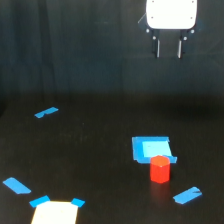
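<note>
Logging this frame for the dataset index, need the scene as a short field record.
gripper: high in the exterior view's upper right, fingers apart, holding nothing
nearest thing: red cylinder, far below, upright
beside it: flat blue-taped square, touching or just behind the cylinder
surface: dark table
markers: blue tape pieces scattered about
other: white sheet at the bottom edge, taped corners
</note>
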